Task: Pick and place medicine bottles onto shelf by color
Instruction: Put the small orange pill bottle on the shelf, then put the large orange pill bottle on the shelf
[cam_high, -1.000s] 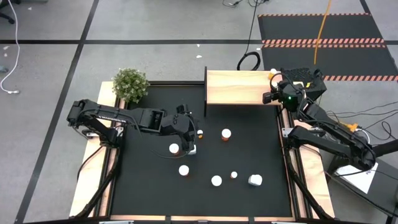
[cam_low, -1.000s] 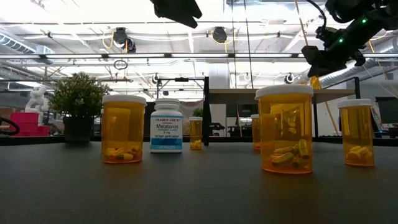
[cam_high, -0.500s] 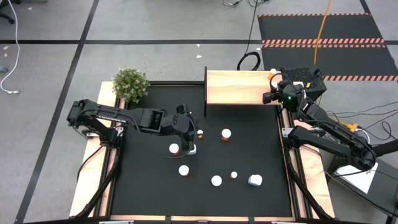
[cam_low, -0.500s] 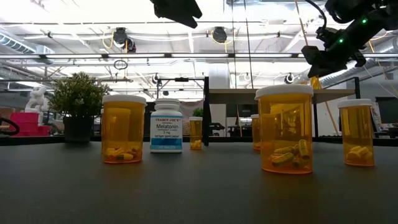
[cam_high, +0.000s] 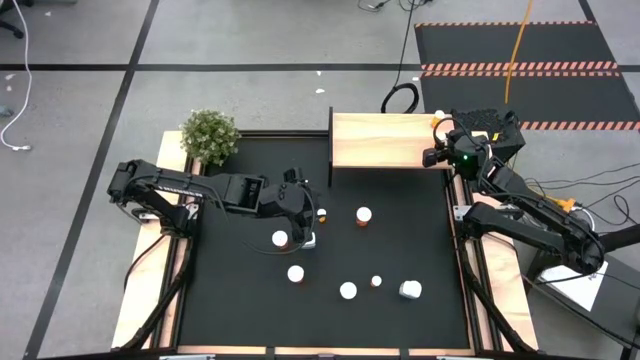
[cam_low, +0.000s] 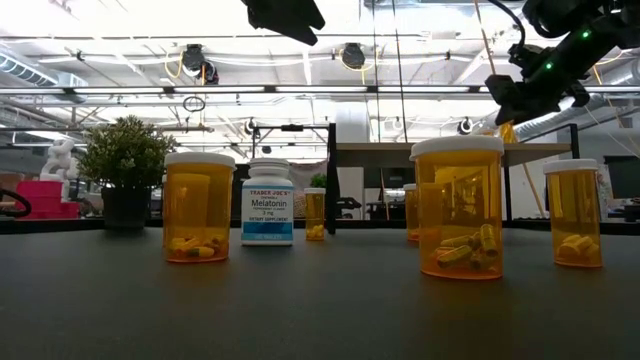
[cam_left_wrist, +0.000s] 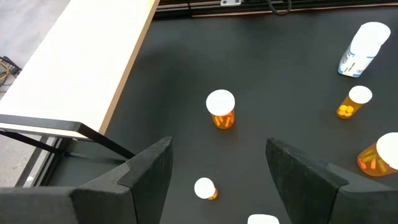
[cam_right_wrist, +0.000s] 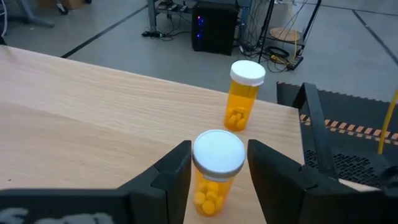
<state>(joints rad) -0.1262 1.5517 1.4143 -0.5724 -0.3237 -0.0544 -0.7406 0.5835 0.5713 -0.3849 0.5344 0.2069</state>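
The shelf (cam_high: 380, 140) stands at the mat's far edge. At its right end my right gripper (cam_right_wrist: 219, 149) is open, its fingers close on either side of an orange white-capped bottle (cam_right_wrist: 214, 177) that stands upright on the shelf top (cam_right_wrist: 93, 106). A second orange bottle (cam_right_wrist: 244, 93) stands just beyond it. My left gripper (cam_left_wrist: 217, 180) hangs open above the middle of the mat (cam_high: 240, 290), over several loose bottles, among them an orange one (cam_left_wrist: 221, 109), a small one (cam_left_wrist: 205, 188) and a white one (cam_left_wrist: 360, 50).
A potted plant (cam_high: 210, 135) stands at the mat's far left corner. More orange bottles (cam_high: 347, 290) and a white bottle (cam_high: 410, 290) stand toward the near side. Wooden rails (cam_high: 140, 300) run along both sides. The shelf's left half is bare wood.
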